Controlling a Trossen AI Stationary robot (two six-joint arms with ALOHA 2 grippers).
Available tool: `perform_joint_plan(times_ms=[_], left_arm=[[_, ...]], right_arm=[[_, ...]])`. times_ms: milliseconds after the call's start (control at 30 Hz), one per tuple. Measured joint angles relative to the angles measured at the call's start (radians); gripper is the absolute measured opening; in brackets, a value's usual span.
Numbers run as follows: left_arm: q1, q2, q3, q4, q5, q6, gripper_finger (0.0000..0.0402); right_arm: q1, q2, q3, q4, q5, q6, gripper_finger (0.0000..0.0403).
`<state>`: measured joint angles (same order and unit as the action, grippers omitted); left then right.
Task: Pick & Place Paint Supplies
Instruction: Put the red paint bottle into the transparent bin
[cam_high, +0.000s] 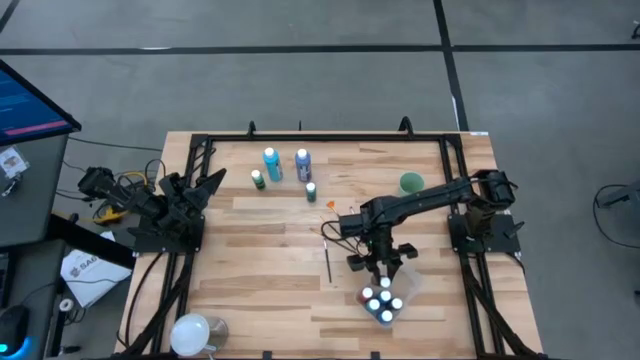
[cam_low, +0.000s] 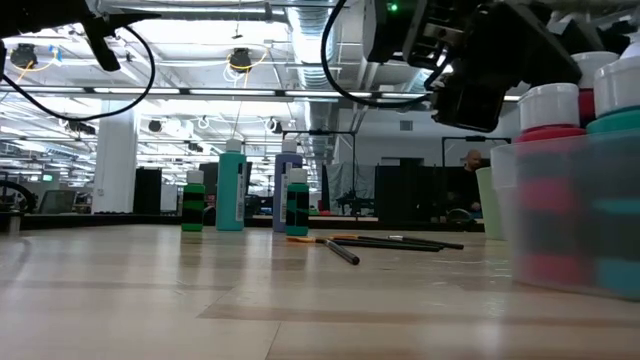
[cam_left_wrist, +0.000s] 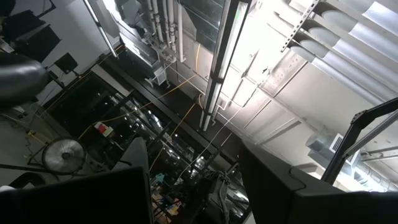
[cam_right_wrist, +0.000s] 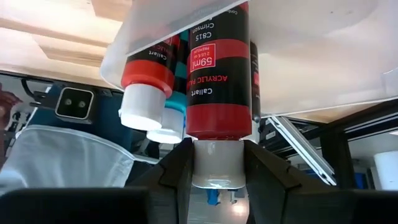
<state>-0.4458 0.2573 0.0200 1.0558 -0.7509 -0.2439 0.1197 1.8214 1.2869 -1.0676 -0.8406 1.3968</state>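
A clear tub (cam_high: 408, 285) stands near the table's front right and holds several white-capped bottles. My right gripper (cam_high: 383, 268) hangs over its far rim, shut on a red paint bottle (cam_right_wrist: 217, 74). That bottle slants in beside another red bottle (cam_right_wrist: 146, 81) and a teal one (cam_right_wrist: 168, 121). At the far middle stand a teal bottle (cam_high: 270, 163), a blue bottle (cam_high: 303, 163) and two small green bottles (cam_high: 257, 180) (cam_high: 311, 191). A dark paintbrush (cam_high: 328, 260) lies flat on the wood. My left gripper (cam_high: 205, 185) waits open at the left edge. My right gripper pinches the red bottle's white cap (cam_right_wrist: 217, 158) between its two fingers (cam_right_wrist: 180, 168), one on each side. The fingers slant down from the far side and lie in line with the bottle. The bottle's body reaches into the tub among the others; whether its base rests there is hidden.
A pale green cup (cam_high: 411, 183) stands far right of centre, near my right arm. More brushes (cam_low: 380, 243), one with orange bristles (cam_high: 330, 205), lie mid-table. A clear container with a round white top sits at the near left corner. Bare wood spreads across the middle and left.
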Motion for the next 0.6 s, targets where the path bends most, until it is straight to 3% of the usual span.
perform_joint_plan(times_ms=[333, 600], left_arm=[[0.000, 0.000, 0.000, 0.000, 0.000, 0.000, 0.0132], [0.000, 0.017, 0.000, 0.002, -0.001, 0.000, 0.0132]], right_arm=[[-0.018, 0.039, -0.005, -0.001, 0.007, -0.005, 0.0112], [-0.001, 0.135, 0.017, 0.067, -0.096, -0.053, 0.0112]])
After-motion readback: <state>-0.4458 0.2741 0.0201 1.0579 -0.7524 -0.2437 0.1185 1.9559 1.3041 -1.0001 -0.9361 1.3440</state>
